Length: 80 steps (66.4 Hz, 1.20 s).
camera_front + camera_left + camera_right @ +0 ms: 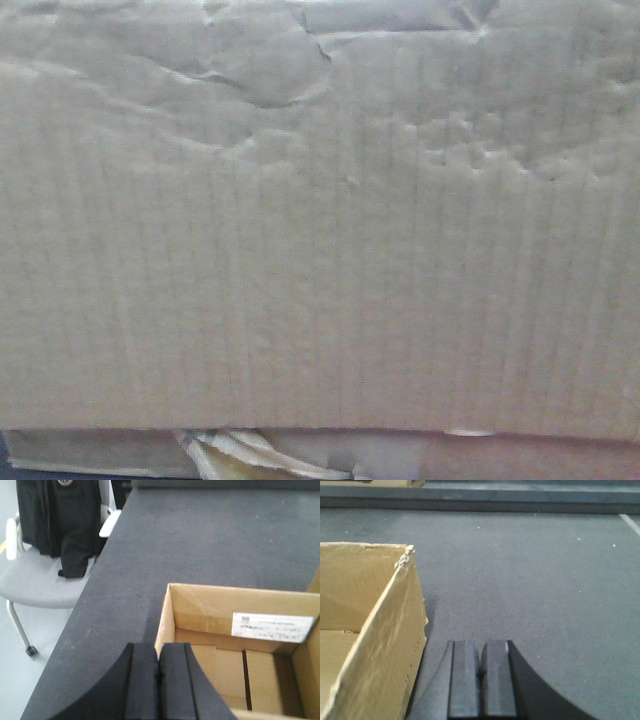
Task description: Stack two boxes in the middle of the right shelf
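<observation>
A dark grey matte tabletop [210, 540] carries an open tan cardboard box [210, 612], at four o'clock in the left wrist view and eight o'clock in the right.

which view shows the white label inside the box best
Left wrist view: the white label sits inside the box on its far wall, print blurred. The right wrist and front views show only cardboard, no label.
</observation>
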Tool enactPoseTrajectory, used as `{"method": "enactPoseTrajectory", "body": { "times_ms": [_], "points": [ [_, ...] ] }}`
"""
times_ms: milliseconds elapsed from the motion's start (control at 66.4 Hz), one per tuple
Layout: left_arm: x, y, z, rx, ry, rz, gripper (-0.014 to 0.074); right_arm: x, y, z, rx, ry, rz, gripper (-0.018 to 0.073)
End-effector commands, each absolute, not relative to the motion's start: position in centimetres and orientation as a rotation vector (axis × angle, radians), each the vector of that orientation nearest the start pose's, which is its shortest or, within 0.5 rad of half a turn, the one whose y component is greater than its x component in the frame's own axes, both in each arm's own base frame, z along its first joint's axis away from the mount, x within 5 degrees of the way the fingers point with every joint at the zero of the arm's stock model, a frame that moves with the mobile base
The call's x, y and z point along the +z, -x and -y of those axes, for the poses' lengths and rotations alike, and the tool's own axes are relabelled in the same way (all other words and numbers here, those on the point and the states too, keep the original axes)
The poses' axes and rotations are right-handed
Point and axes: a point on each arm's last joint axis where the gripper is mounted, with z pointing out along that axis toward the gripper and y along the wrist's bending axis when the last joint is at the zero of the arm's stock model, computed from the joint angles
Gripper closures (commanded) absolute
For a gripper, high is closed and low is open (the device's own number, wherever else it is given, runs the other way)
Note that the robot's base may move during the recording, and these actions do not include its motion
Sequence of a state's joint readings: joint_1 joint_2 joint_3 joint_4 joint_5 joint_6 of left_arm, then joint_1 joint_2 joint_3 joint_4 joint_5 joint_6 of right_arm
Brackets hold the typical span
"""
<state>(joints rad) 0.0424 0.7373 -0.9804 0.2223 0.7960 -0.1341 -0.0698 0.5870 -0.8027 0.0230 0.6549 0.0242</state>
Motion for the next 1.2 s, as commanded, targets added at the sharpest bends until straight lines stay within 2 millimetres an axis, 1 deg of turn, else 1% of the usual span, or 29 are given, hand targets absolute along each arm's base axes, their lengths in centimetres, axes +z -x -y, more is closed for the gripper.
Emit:
{"method": "enactPoseTrajectory", "body": {
  "times_ms": [0, 75, 181, 256, 316, 331, 392, 497, 512, 557, 632, 723, 768, 828, 904, 919, 934, 949, 1009, 1039, 1069, 1129, 1190],
  "points": [
    [41.0, -14.1, -1.9, 0.188, 0.12, -2.052, 0.0707, 38.5, -11.5, 0.8, -0.018, -0.102, -1.892, 0.0724],
    [41.0, -15.4, -2.0, 0.192, 0.124, -2.098, 0.0707, 38.5, -12.1, 0.8, -0.018, -0.102, -1.878, 0.0724],
    [40.9, -17.5, -2.2, 0.211, 0.152, -2.26, 0.0707, 38.5, -12.5, 0.9, -0.018, -0.102, -1.875, 0.0724],
    [40.4, -19.8, -2.4, 0.228, 0.173, -2.407, 0.0707, 38.6, -12.5, 0.9, -0.018, -0.101, -1.869, 0.0724],
    [40.5, -21.5, -2.5, 0.245, 0.159, -2.476, 0.0707, 38.6, -12.5, 0.9, -0.018, -0.101, -1.865, 0.0724],
    [40.2, -22.2, -2.6, 0.251, 0.152, -2.503, 0.0707, 38.6, -12.5, 0.9, -0.018, -0.101, -1.865, 0.0724],
    [39.9, -23.9, -2.6, 0.261, 0.136, -2.57, 0.0707, 38.6, -12.5, 0.9, -0.018, -0.101, -1.865, 0.0724],
    [39.3, -27.3, -2.7, 0.268, 0.103, -2.61, 0.0707, 38.6, -12.5, 0.9, -0.018, -0.101, -1.865, 0.0724],
    [39.0, -27.9, -2.8, 0.27, 0.099, -2.622, 0.0707, 38.6, -12.5, 0.9, -0.018, -0.101, -1.865, 0.0724],
    [38.6, -29.0, -2.8, 0.27, 0.098, -2.636, 0.0707, 38.6, -12.5, 0.9, -0.018, -0.101, -1.865, 0.0724],
    [38.0, -30.3, -2.8, 0.272, 0.096, -2.655, 0.0707, 38.6, -12.5, 0.9, -0.018, -0.101, -1.865, 0.0724],
    [37.2, -31.2, -2.9, 0.274, 0.093, -2.68, 0.0698, 38.6, -12.5, 0.9, -0.018, -0.101, -1.865, 0.0724],
    [36.8, -31.6, -2.9, 0.275, 0.092, -2.695, 0.0649, 38.6, -12.5, 0.9, -0.018, -0.101, -1.865, 0.0724],
    [36.5, -31.8, -2.9, 0.275, 0.091, -2.704, 0.0542, 38.6, -12.5, 0.9, -0.018, -0.101, -1.865, 0.0724],
    [36.3, -31.9, -2.9, 0.276, 0.09, -2.709, 0.0348, 38.6, -12.5, 0.9, -0.018, -0.101, -1.865, 0.0724],
    [36.3, -31.9, -2.9, 0.276, 0.09, -2.709, 0.0304, 38.6, -12.5, 0.9, -0.018, -0.101, -1.865, 0.0724],
    [36.3, -31.9, -2.9, 0.276, 0.09, -2.709, 0.0239, 38.6, -12.5, 0.9, -0.018, -0.101, -1.865, 0.0724],
    [36.3, -31.9, -2.9, 0.276, 0.09, -2.709, 0.0218, 38.6, -12.5, 0.9, -0.018, -0.101, -1.865, 0.0724],
    [36.3, -31.9, -3.1, 0.278, 0.101, -2.708, 0.0047, 38.6, -12.5, 0.9, -0.018, -0.101, -1.865, 0.0724],
    [36.2, -31.9, -3.2, 0.28, 0.108, -2.713, -0.0007, 38.6, -12.5, 0.9, -0.018, -0.101, -1.867, 0.0724],
    [36.1, -31.9, -3.5, 0.28, 0.118, -2.716, -0.0025, 38.6, -12.5, 0.9, -0.018, -0.101, -1.867, 0.0724],
    [35.6, -31.7, -4.1, 0.281, 0.145, -2.735, 0.0011, 38.6, -12.5, 0.9, -0.018, -0.101, -1.87, 0.0724],
    [34.8, -31.6, -4.8, 0.252, 0.187, -2.765, 0.0072, 38.6, -12.5, 0.9, -0.018, -0.101, -1.871, 0.0724]
  ]
}}
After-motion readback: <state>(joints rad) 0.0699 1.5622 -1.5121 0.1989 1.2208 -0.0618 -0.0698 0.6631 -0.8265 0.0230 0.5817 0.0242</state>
